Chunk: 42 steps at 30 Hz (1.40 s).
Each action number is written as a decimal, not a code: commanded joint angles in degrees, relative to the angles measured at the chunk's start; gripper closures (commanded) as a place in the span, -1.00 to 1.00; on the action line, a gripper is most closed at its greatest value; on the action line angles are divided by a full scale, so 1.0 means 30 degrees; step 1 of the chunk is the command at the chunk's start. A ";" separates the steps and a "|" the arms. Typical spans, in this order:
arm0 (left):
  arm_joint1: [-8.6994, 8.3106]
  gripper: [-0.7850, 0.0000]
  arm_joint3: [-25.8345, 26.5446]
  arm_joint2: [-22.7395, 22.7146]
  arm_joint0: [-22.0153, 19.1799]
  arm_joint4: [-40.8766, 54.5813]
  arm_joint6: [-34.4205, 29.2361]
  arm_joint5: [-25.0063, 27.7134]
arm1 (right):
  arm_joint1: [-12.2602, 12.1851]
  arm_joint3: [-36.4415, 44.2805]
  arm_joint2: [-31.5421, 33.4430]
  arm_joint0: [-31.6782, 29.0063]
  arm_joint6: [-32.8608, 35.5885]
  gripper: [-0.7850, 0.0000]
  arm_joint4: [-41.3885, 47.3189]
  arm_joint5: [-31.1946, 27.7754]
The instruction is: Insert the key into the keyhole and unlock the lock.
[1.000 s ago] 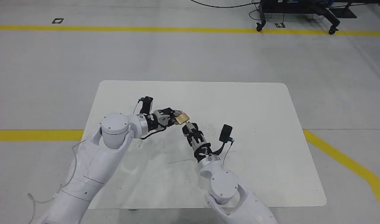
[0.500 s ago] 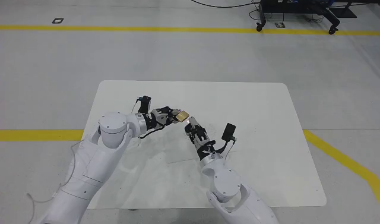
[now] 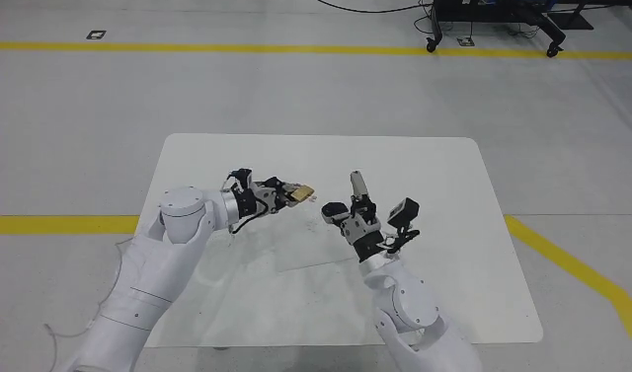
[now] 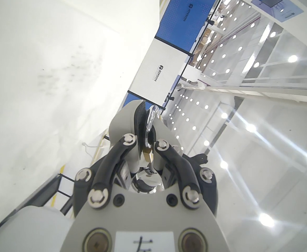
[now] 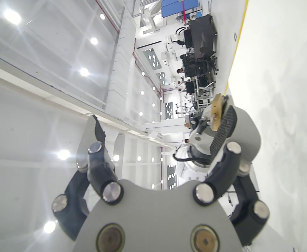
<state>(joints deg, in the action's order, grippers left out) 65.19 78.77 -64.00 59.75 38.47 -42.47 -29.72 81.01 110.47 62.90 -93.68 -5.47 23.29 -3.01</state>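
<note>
A small brass padlock [image 3: 300, 190] is held above the middle of the white table [image 3: 444, 175] by my left gripper [image 3: 286, 191]. In the left wrist view the left gripper [image 4: 148, 124] is shut on the lock, with the silver shackle [image 4: 152, 115] between the pads and the brass body [image 4: 148, 156] out past the fingertips. My right gripper [image 3: 344, 199] stands open a short way to the right of the lock, touching nothing. In the right wrist view the right gripper [image 5: 161, 117] is wide open, and the lock [image 5: 217, 112] shows beyond one finger [image 5: 225, 124]. I cannot make out the key.
The table's far edge and right edge lie well away from both grippers. A black wheeled cart [image 3: 494, 7] stands on the floor far behind the table. Yellow lines [image 3: 197, 46] cross the floor.
My right gripper was at the lock's end; it has drawn back to the right and opened. The left gripper keeps the lock in nearly the same place.
</note>
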 commanded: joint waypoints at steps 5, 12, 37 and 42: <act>0.0232 1.00 -0.0941 0.0137 -0.0117 0.3639 -0.2031 -0.1813 | -0.0132 0.0519 0.0189 -0.0249 0.2816 -1.00 0.0514 -0.1174; 0.0302 1.00 -0.1753 0.0633 -0.0718 0.4254 -0.2931 -0.2988 | -0.0130 0.0035 -0.0516 0.0249 0.3575 1.00 -0.1419 -0.2059; 0.0223 1.00 -0.1501 0.0764 -0.0540 0.5011 -0.2645 -0.3150 | -0.0063 -0.1694 -0.1584 0.1186 0.1791 1.00 -0.7073 -0.0914; 0.0149 1.00 -0.0982 0.0457 -0.0437 0.4279 -0.1836 -0.1579 | -0.0136 -0.0333 -0.1245 0.0439 0.2334 1.00 -0.5791 -0.1271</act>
<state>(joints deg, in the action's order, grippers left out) 65.70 75.41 -62.22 58.32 52.03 -48.81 -36.41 80.65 108.38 58.92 -91.69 0.89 4.11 -6.59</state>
